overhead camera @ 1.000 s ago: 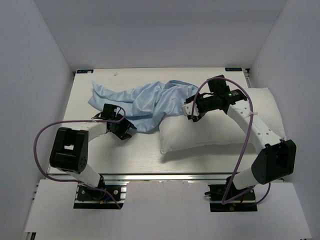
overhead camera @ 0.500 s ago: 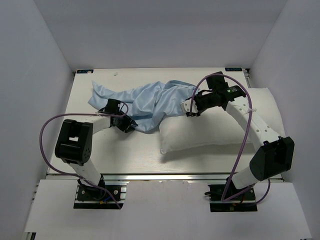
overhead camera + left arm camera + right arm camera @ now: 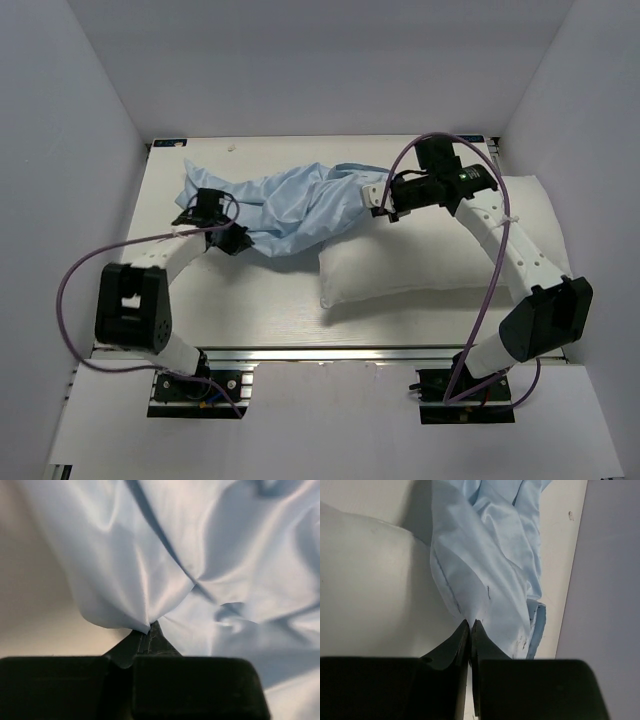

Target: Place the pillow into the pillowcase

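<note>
Pillowcase (image 3: 290, 205) lies crumpled, light-blue (glossy folds), beside plump cream pillow (image 3: 430, 260).

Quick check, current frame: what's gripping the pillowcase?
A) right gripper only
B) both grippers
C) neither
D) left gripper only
B: each wrist view shows shut fingertips pinching a fold of the blue pillowcase, at the left gripper and at the right gripper.
</note>
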`<action>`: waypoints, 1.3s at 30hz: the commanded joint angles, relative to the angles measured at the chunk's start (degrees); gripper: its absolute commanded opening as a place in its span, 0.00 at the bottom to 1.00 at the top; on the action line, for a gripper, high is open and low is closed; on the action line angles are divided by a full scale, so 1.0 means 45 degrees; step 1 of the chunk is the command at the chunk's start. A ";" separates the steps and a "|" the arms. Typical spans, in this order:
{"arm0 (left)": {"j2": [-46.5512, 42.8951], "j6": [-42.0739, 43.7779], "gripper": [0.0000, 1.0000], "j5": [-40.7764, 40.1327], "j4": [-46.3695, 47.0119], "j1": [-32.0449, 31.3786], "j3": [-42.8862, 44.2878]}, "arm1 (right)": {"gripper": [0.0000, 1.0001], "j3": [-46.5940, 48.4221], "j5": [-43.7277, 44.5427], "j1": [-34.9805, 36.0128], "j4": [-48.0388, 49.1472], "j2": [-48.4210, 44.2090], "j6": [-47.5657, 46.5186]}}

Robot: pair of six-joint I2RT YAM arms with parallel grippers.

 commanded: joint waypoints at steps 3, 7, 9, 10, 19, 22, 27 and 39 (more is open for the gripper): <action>-0.3546 0.0573 0.00 -0.1055 -0.1694 0.2496 0.0470 | 0.05 0.1136 -0.1427 0.0224 0.0137 -0.0336 0.1784; -0.4681 0.1316 0.00 -0.1563 -0.2748 0.4199 0.0899 | 0.03 0.1430 -0.2012 0.0866 0.0079 -0.0239 0.2507; -0.4916 0.1687 0.00 -0.1622 -0.3354 0.4551 0.1076 | 0.02 0.1450 -0.2189 0.1277 -0.0057 -0.0239 0.2840; -0.4994 0.1785 0.00 -0.1641 -0.3685 0.4591 0.1076 | 0.02 0.1373 -0.2326 0.1801 -0.0290 -0.0258 0.2860; -0.7237 0.2605 0.00 -0.2831 -0.5463 0.4807 0.0197 | 0.01 -0.0560 -0.2795 0.5316 0.1327 -0.0766 0.5279; -0.7786 0.2782 0.00 -0.3571 -0.6362 0.4826 0.0255 | 0.01 -0.0971 -0.2933 0.6371 0.1583 -0.0708 0.5633; -0.8646 0.2899 0.00 -0.4493 -0.7670 0.4846 0.0490 | 0.00 -0.1480 -0.2874 0.7275 0.1662 -0.0453 0.5966; -1.0638 0.2977 0.73 -0.4475 -0.9899 0.4826 0.0860 | 0.53 -0.1480 -0.2404 0.6809 0.1697 -0.1017 0.7424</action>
